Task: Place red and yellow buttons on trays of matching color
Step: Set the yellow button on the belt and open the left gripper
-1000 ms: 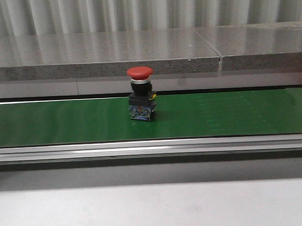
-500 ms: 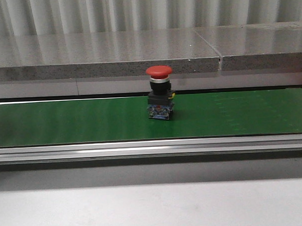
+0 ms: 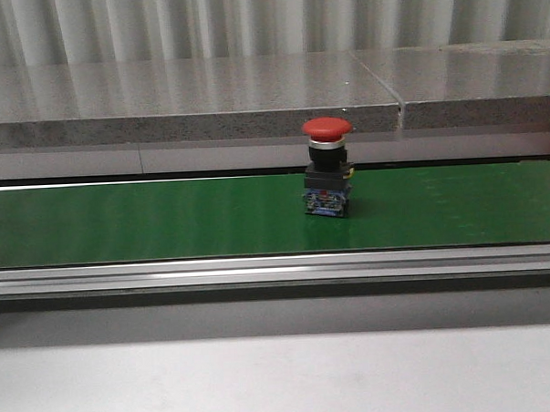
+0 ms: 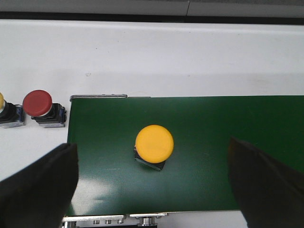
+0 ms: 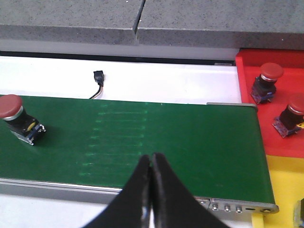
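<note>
Red button [image 3: 328, 167] upright on belt [image 3: 148, 221]; left wrist alone shows yellow button [image 4: 154, 144], left gripper [image 4: 152, 185] spread; right gripper [image 5: 152, 164] pressed together.

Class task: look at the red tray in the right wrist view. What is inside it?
Two red-capped buttons sit inside the red tray. The picture's edge cuts off the tray's far side, so anything further in cannot be seen.

A button [image 3: 328, 167] stands on the belt [image 3: 166, 220], a bit right of the middle. A ledge [image 3: 188, 100] runs behind the belt. A rail [image 3: 260, 270] runs along its near edge.
</note>
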You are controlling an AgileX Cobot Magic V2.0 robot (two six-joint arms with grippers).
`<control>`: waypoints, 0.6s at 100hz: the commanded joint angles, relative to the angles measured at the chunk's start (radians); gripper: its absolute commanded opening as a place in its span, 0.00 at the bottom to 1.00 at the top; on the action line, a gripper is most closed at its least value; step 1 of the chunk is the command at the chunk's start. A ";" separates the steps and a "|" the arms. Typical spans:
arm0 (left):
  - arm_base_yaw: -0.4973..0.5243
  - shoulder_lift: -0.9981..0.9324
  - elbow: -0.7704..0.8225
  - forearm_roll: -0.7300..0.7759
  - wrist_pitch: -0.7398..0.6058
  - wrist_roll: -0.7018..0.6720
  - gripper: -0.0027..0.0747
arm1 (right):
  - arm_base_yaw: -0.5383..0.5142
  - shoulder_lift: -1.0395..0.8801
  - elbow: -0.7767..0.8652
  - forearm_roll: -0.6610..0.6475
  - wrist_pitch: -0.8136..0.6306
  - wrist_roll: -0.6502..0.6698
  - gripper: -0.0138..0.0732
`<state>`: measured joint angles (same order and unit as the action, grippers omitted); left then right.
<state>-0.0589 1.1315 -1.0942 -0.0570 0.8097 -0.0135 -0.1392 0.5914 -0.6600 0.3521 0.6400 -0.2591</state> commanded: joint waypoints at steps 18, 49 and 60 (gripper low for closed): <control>-0.010 -0.261 0.179 -0.016 -0.150 0.003 0.82 | 0.002 -0.003 -0.026 0.008 -0.057 -0.008 0.02; -0.010 -0.554 0.377 -0.037 -0.167 0.003 0.59 | 0.002 -0.003 -0.026 0.008 -0.057 -0.008 0.02; -0.010 -0.619 0.411 -0.037 -0.167 0.003 0.39 | 0.002 -0.003 -0.026 0.008 -0.057 -0.008 0.02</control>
<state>-0.0589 0.5495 -0.6776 -0.0788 0.7180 -0.0135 -0.1392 0.5914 -0.6600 0.3521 0.6400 -0.2591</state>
